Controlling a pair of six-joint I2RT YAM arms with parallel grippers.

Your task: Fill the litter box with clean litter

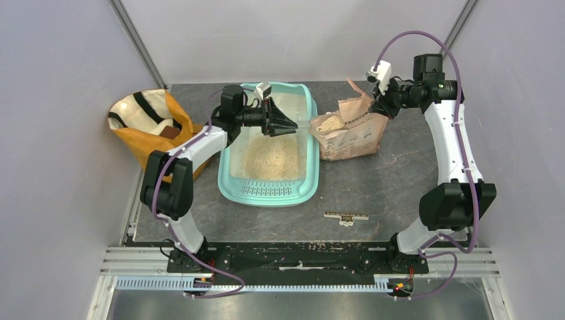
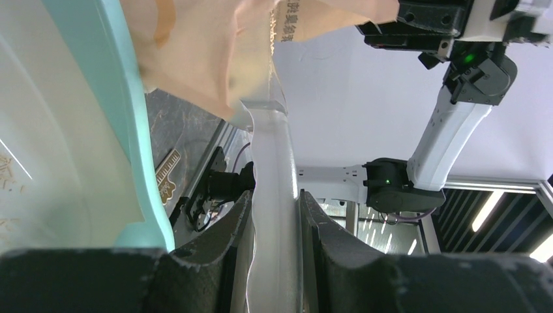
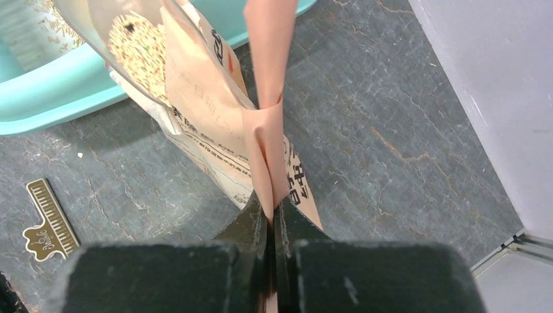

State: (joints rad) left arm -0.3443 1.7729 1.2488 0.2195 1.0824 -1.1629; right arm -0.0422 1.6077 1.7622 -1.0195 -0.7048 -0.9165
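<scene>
I read the left gripper [image 2: 274,222] as closed to a narrow gap, clamped on the handle of a clear scoop [image 2: 272,156]. In the overhead view it hangs over the upper part of the litter box [image 1: 228,175], centre frame, and the scoop reaches right to the mouth of the paper bag [image 1: 350,133]. The right gripper [image 3: 272,212], upper right, is pinched fully together on the bag's top flap. A pale heap of litter [image 1: 270,159] lies in the box just above its slotted grate [image 1: 270,190], and more shows in the scoop's bowl.

Both wrist views crop most of the litter box [image 2: 140,163].
</scene>
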